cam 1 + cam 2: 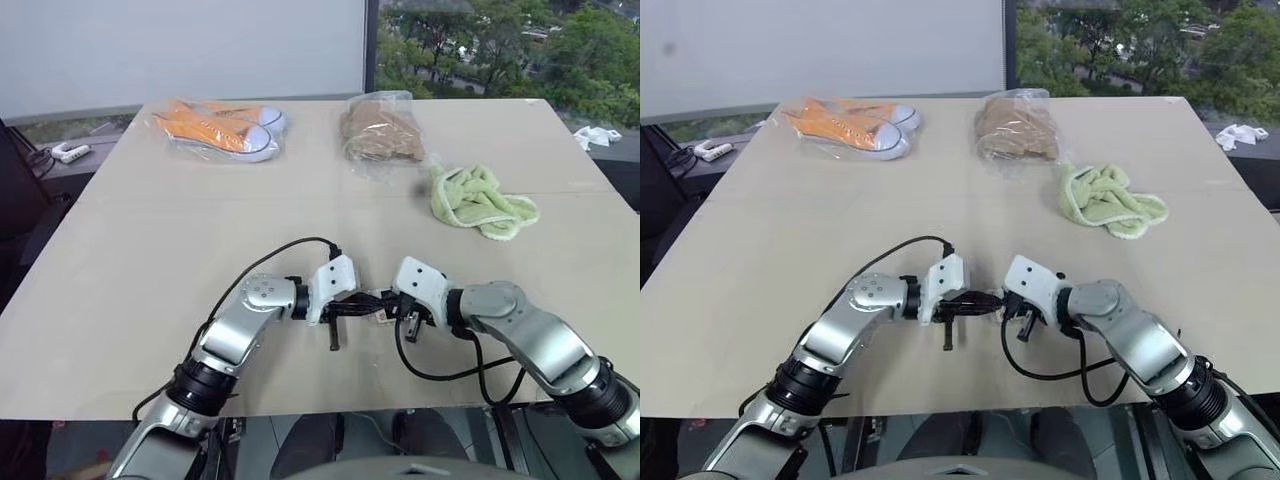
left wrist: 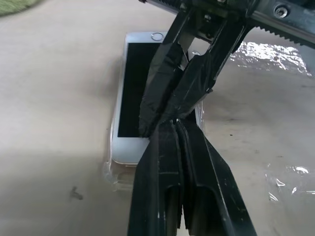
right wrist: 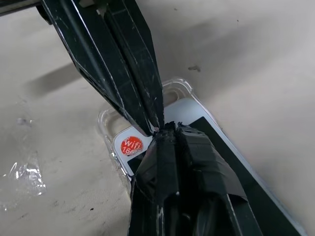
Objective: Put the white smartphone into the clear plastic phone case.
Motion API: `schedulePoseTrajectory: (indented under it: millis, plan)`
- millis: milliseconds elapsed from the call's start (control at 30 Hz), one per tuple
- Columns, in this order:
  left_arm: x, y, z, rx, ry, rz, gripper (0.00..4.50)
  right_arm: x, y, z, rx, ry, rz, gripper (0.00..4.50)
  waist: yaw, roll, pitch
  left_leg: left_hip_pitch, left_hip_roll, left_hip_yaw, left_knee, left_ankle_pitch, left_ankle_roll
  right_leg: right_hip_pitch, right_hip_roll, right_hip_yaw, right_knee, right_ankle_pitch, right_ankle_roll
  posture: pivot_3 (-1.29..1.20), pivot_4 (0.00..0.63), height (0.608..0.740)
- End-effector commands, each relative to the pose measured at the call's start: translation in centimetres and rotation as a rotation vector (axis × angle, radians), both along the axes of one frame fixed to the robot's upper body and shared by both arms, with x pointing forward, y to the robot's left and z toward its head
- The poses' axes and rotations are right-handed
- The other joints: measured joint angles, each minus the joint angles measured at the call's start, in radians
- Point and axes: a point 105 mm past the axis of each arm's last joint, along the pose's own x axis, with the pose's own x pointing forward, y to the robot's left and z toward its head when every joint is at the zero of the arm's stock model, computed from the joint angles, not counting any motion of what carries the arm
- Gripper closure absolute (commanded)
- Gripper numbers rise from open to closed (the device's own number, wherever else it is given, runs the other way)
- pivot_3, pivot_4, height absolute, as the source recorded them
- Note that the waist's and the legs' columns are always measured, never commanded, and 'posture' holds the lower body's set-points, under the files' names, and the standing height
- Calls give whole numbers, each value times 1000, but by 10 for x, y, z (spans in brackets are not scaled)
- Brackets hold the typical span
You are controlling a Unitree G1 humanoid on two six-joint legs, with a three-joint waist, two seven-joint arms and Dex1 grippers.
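White smartphone (image 2: 129, 98) in clear case (image 3: 109, 129) — mid-part behind shut hands (image 2: 172, 120).

White smartphone (image 2: 129, 142) — black screen — with red sticker (image 3: 131, 144).

the two black grippers, left gripper (image 1: 338, 318) and right gripper (image 1: 398, 318), meet tip to tip right over the white smartphone (image 2: 129, 101), blocking the way down to it, while the wide tan table (image 1: 150, 260) around them lies bare up to the green fluffy cloth (image 1: 480, 200).
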Motion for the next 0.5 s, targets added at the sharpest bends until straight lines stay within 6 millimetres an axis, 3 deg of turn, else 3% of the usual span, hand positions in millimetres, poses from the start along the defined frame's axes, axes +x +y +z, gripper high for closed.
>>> schedulePoseTrajectory:
  millis: [33, 200, 333, 500]
  plan:
    - [-1, -8, 0, 1, -14, -24, 4438, -20, -19, -51, -107, 232, -95, 4500, 1, -1, 0, 0, 0, 0, 0, 0, 0, 0, 0, 0, 0, 0, 0, 0, 150, 740]
    - [-3, -7, -4, 13, -6, -37, 4438, -5, -9, -27, 48, 164, -151, 4500, 0, 0, 0, 0, 0, -1, 0, 0, 0, 1, 0, 0, 0, 0, 0, 0, 150, 740]
    - [-3, -6, -1, 8, -13, -39, 4438, -18, -8, -17, 112, 198, -95, 4500, 2, 2, 2, 0, 0, -1, 0, 0, 0, 0, 0, 0, -1, 0, 0, 0, 150, 740]
    - [-2, 1, 8, -8, -28, -29, 4438, -28, -14, -18, 105, 219, -51, 4500, -1, 4, 6, -5, 0, -2, -1, 0, 0, -2, 0, -2, -5, 0, 0, 0, 150, 740]
